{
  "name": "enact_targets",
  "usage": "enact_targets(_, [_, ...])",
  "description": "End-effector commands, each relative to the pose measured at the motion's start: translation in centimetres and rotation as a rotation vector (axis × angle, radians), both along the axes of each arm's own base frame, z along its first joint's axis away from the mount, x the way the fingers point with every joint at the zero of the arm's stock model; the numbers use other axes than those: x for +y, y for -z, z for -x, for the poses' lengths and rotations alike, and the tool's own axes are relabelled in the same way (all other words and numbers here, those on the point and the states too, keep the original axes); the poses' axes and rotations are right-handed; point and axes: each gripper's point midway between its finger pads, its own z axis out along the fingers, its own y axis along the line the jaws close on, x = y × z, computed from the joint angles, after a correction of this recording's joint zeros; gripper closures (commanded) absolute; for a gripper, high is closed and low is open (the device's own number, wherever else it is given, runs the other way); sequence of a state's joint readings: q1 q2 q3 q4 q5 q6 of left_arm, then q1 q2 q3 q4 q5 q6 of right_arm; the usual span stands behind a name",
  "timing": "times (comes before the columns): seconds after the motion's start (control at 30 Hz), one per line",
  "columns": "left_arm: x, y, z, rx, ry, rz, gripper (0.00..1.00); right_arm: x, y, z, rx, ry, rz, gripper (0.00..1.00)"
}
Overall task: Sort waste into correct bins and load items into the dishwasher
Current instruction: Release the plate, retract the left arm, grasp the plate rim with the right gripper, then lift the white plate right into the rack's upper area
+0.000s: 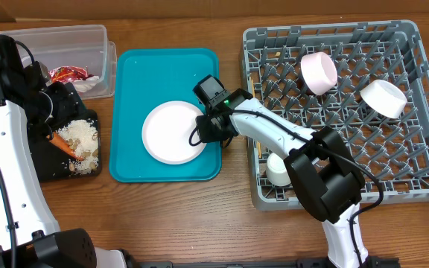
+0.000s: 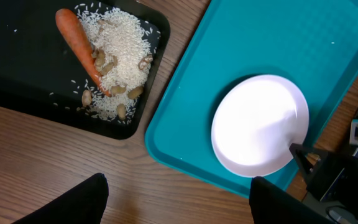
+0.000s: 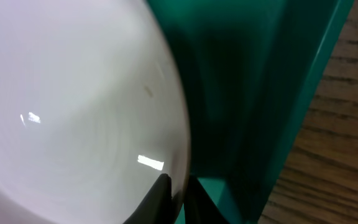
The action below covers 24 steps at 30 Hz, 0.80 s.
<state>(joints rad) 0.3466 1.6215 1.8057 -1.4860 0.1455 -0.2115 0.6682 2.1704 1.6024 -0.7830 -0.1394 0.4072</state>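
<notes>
From overhead, the round white plate (image 1: 171, 132) lies flat in the teal tray (image 1: 135, 74), towards its right side. The right gripper (image 1: 203, 131) reaches across the tray's right wall and meets the plate's right edge. To the right stands the grey dish rack (image 1: 415, 160), holding a pale-pink bowl (image 1: 318, 72) and a white bowl (image 1: 383, 97) tilted among the pegs, and a small white cup (image 1: 278, 170) near its front left corner. At far left the clear tub (image 1: 88, 36) holds a red snack wrapper (image 1: 68, 74) and a white tissue (image 1: 89, 85); the wrapper's print is too small to read. Just below it, the black tray (image 1: 51, 165) carries a carrot (image 1: 63, 145) beside a heap of white rice grains (image 1: 80, 138).

The left wrist view looks down on the black tray's corner, where nut shells (image 2: 107, 65) lie mixed into the rice against the carrot. The left gripper (image 2: 179, 200) hangs above the wooden table (image 2: 36, 155), its fingers spread wide with nothing between them. The plate sits well off to its right, with the right arm's tip touching the plate's lower right rim.

The left half of the right wrist view is filled by the plate's glossy surface. The two dark fingertips (image 3: 158, 194) stand almost together with the plate's rim pinched in the narrow gap between them, close to the tray's wall.
</notes>
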Motion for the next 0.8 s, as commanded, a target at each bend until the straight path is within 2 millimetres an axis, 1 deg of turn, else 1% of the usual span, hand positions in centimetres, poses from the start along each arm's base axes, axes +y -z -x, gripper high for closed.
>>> enact_targets(0.0, [-0.4,-0.5,-0.2,-0.019,-0.002,0.009,0.25,-0.3,0.6,0.5,0.031,0.064,0.011,0.96])
enact_targets(0.13, [-0.4,-0.5,-0.2,-0.019,-0.002,0.009,0.25,-0.3,0.5,0.5,0.039,0.089,0.009,0.96])
enact_targets(0.2, [-0.4,-0.5,-0.2,-0.019,-0.002,0.009,0.25,-0.2,0.2,0.4,0.039,0.088,0.009,0.96])
enact_targets(0.3, [-0.4,-0.5,-0.2,-0.019,-0.002,0.008,0.25,-0.7,-1.3,0.0,0.030,0.091,0.011,0.96])
enact_targets(0.37, [-0.4,-0.5,-0.2,-0.020,-0.002,0.008,0.25,-1.4,-3.0,-0.7,-0.004,0.108,0.024,0.96])
enact_targets(0.47, [-0.4,-0.5,-0.2,-0.020,-0.002,0.008,0.25,-2.7,-6.9,-1.9,-0.092,0.092,0.049,0.96])
enact_targets(0.53, [-0.3,-0.5,-0.2,-0.019,-0.003,0.005,0.25,-4.0,-9.8,-2.7,-0.170,0.099,0.080,0.96])
enact_targets(0.57, [-0.3,-0.5,-0.2,-0.019,-0.003,0.004,0.25,-4.9,-11.6,-3.1,-0.216,0.120,0.102,0.96])
enact_targets(0.6, [-0.3,-0.5,-0.2,-0.019,-0.003,0.004,0.25,-5.9,-13.4,-3.4,-0.267,0.144,0.125,0.96])
enact_targets(0.73, [-0.3,-0.5,-0.2,-0.019,-0.003,0.004,0.25,-10.4,-19.6,-4.5,-0.452,0.203,0.214,0.96])
enact_targets(0.77, [-0.3,-0.5,-0.2,-0.020,-0.003,0.004,0.25,-12.9,-22.1,-4.8,-0.530,0.235,0.271,0.96])
